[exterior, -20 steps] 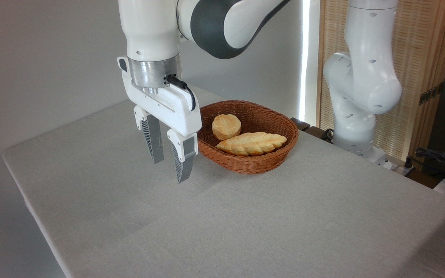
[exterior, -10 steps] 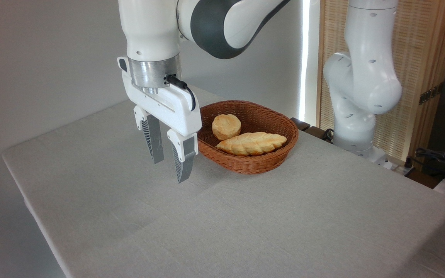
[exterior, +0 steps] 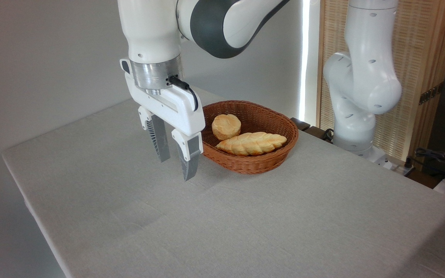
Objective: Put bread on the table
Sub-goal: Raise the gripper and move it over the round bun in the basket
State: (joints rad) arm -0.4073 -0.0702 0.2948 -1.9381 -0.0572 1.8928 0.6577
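The bread, a small round golden-tan bun with a scored paler top, sits in the back left of the brown wicker basket. My gripper hangs open and empty above the table, just left of the basket's left rim, its grey fingers pointing down. The table is a large surface under plain light grey cloth. The bun lies to the right of the gripper and apart from it.
A long braided golden loaf lies in the basket in front of the bun. The arm's white base stands at the table's back right, before a slatted wooden screen. The table's left edge runs diagonally at the left.
The gripper has shifted slightly to the right, toward the basket, still open. The bun and the loaf have not moved.
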